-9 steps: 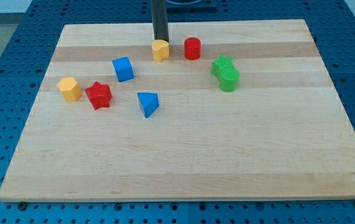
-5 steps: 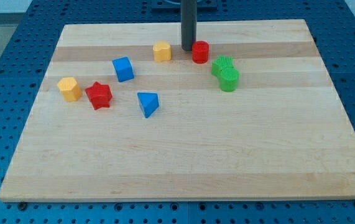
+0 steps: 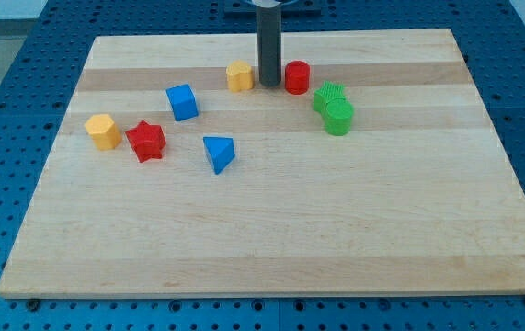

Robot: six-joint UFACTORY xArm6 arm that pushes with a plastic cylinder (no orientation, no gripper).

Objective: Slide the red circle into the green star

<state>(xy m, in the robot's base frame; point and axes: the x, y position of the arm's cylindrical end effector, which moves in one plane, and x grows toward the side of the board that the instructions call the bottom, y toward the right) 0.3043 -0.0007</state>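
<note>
Red circle (image 3: 297,76), upright, intact

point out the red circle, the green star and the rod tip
red circle (image 3: 297,76), camera view, its front side
green star (image 3: 330,96), camera view, its ridged top
my tip (image 3: 269,85), camera view, the rod's very end

I log: red circle (image 3: 297,76), red star (image 3: 145,141), ribbed green star (image 3: 330,96), green cylinder (image 3: 339,118), two yellow blocks (image 3: 239,75), two blue (image 3: 182,101), pale striped board (image 3: 280,221).
</note>
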